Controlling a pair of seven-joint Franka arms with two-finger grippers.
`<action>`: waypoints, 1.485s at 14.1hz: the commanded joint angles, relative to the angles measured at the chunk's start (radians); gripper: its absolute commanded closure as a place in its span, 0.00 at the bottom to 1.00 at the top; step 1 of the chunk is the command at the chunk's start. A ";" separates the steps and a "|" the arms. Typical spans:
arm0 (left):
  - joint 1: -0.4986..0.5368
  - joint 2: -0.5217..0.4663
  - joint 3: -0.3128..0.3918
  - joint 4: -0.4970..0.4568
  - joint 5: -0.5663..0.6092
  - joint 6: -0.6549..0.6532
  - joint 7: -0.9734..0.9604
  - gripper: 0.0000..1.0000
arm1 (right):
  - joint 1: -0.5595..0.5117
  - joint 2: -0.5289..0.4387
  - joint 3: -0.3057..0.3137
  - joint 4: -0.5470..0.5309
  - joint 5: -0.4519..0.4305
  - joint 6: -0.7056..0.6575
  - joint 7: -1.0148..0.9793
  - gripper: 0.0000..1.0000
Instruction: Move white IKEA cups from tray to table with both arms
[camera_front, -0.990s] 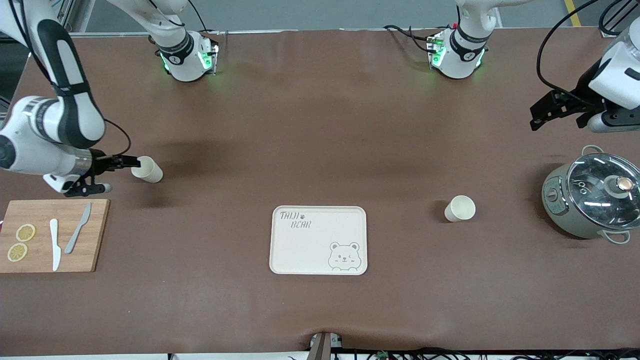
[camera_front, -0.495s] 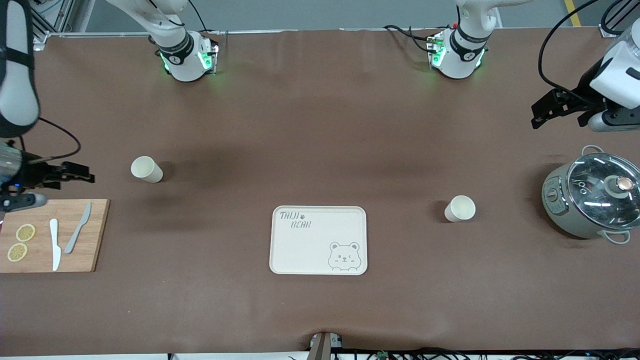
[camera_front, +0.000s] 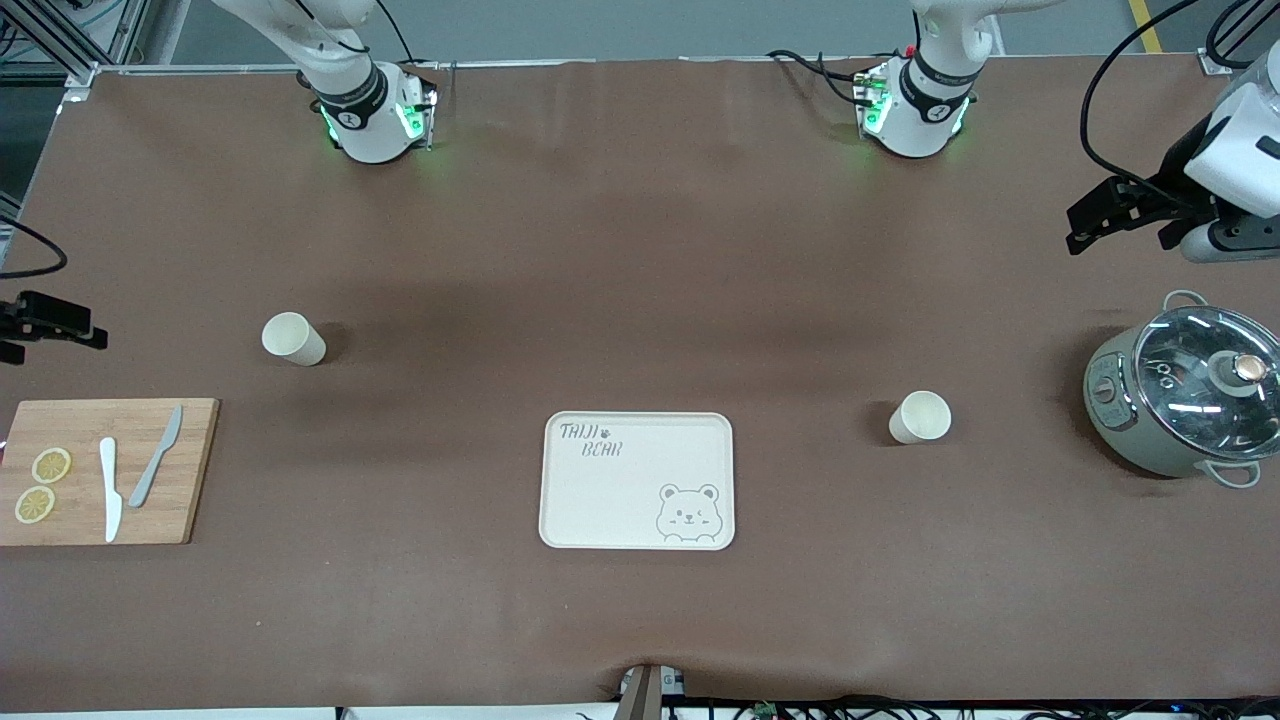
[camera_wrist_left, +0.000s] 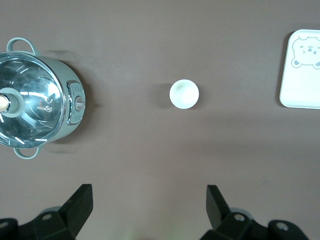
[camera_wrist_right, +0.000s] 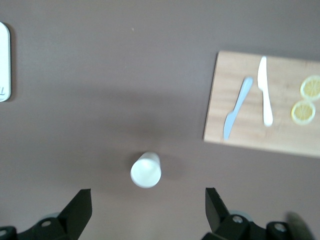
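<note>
Two cream-white cups stand upright on the brown table. One cup (camera_front: 293, 338) is toward the right arm's end and also shows in the right wrist view (camera_wrist_right: 146, 170). The other cup (camera_front: 920, 416) is toward the left arm's end and also shows in the left wrist view (camera_wrist_left: 184, 93). My right gripper (camera_front: 60, 322) is open and empty, up in the air at the table's edge, apart from its cup; its jaws (camera_wrist_right: 147, 202) stand wide. My left gripper (camera_front: 1078, 228) is open and empty, high over the table near the pot; its jaws (camera_wrist_left: 148, 200) stand wide.
A cream bear-print tray (camera_front: 637, 480) lies between the cups, nearer the front camera. A wooden board (camera_front: 105, 470) with two knives and lemon slices lies at the right arm's end. A grey pot with a glass lid (camera_front: 1185, 395) stands at the left arm's end.
My right gripper has let go of its cup and drawn back from it, out to the table's edge. The cup stays where it was. The left arm has barely moved.
</note>
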 joint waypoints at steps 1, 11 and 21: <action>0.010 -0.055 -0.006 -0.057 -0.015 0.028 0.019 0.00 | 0.030 -0.074 0.003 -0.013 0.002 -0.082 0.174 0.00; 0.030 -0.066 -0.004 -0.056 -0.041 0.019 0.026 0.00 | 0.143 -0.275 -0.004 -0.217 -0.055 -0.030 0.217 0.00; 0.029 -0.065 -0.010 -0.039 -0.039 -0.026 0.025 0.00 | 0.129 -0.277 -0.004 -0.231 -0.040 0.016 0.206 0.00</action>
